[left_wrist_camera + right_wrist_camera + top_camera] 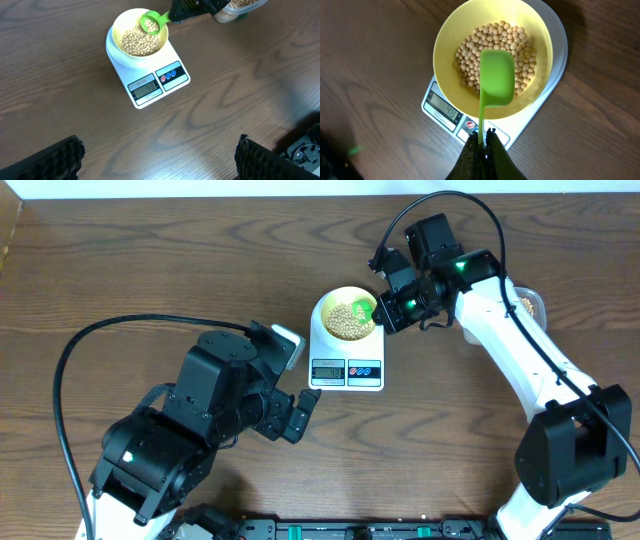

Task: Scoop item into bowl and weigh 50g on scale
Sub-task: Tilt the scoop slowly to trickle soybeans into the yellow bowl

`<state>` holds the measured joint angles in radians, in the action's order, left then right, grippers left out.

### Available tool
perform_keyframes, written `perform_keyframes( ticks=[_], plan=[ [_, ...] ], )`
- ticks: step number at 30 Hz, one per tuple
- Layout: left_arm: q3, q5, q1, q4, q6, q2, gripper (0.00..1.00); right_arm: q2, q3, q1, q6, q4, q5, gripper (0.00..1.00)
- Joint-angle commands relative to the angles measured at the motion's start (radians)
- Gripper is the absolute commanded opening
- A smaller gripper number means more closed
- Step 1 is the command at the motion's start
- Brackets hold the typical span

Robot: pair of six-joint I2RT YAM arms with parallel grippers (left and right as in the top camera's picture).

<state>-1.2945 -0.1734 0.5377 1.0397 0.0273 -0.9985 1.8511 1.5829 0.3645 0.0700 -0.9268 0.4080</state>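
Observation:
The pale yellow bowl [346, 316] stands on the white scale [347, 368] and holds a heap of tan beans [496, 54]. The scale's LCD [146, 88] shows a reading. My right gripper [484, 134] is shut on the handle of a green scoop [496, 77], whose cup hangs tilted, with beans still in it, above the beans inside the bowl. In the overhead view the right gripper [392, 305] is just right of the bowl. My left gripper [159, 155] is open and empty over bare table in front of the scale; it also shows in the overhead view [300, 412].
A clear plastic container [528, 304] with more beans stands at the right behind my right arm; it also shows in the left wrist view [239, 7]. The table's far edge [200, 197] runs along the top.

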Motion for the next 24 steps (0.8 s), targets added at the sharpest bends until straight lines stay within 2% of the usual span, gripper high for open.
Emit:
perform_keyframes(
  ticks=[1, 24],
  plan=[
    [-0.005, 0.013, -0.003, 0.0, 0.014, 0.0, 0.99, 0.0, 0.023, 0.004, 0.018, 0.003, 0.018, 0.01],
    [-0.005, 0.013, -0.003, 0.0, 0.014, 0.0, 0.99, 0.0, 0.023, 0.004, 0.016, 0.028, 0.021, 0.01]
  ],
)
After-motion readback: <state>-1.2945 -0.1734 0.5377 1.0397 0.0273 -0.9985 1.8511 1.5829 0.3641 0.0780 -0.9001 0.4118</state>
